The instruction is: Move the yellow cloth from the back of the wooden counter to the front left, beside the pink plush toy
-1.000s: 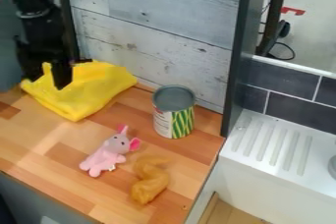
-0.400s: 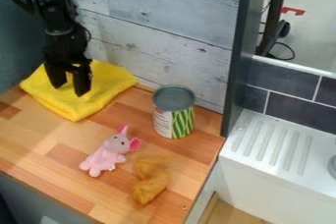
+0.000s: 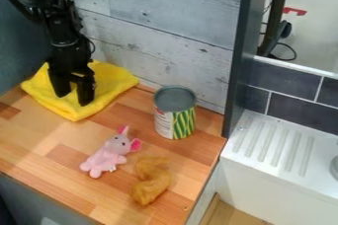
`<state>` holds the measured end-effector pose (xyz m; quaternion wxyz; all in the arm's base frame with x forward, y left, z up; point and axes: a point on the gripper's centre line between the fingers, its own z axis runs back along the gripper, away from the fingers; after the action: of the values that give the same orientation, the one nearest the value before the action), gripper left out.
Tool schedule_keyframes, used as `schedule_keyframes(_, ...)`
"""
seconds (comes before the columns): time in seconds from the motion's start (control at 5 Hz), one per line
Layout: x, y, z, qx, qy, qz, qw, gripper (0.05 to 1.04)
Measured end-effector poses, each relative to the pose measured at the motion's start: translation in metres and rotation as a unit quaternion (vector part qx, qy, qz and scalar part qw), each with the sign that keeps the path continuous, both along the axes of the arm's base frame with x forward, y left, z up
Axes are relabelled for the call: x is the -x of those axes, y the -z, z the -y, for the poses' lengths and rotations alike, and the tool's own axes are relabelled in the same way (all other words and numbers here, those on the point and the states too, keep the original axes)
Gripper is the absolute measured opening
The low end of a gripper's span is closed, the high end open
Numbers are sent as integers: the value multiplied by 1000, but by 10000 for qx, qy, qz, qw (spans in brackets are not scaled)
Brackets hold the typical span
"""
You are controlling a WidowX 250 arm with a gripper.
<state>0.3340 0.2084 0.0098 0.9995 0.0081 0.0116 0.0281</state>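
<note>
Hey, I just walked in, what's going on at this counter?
A black robot arm's tool is down at a folded yellow cloth, its two fingers apart; whether they touch it, I can't tell. Nothing shows between them except the cloth behind. To the cloth's right stands an upright can. Nearer the front edge, a pink stuffed toy lies beside a curved, orange-brown thing.

Can (image 3: 175, 112) behind plush toy (image 3: 109, 154), cloth (image 3: 112, 88) left of can

Folded yellow cloth (image 3: 112, 85) on counter (image 3: 41, 142)
</note>
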Motion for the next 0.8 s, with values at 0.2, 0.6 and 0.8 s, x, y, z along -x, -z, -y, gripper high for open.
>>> schedule_keyframes(0.2, 13, 5, -5, 1, 2, -120, 9999, 1008)
schedule_keyframes(0.6, 70, 8, 0, 186, 5, -639, 9978, 1007)
schedule_keyframes(0.8, 108, 8, 1, 379, -335, -1030, 9934, 1007)
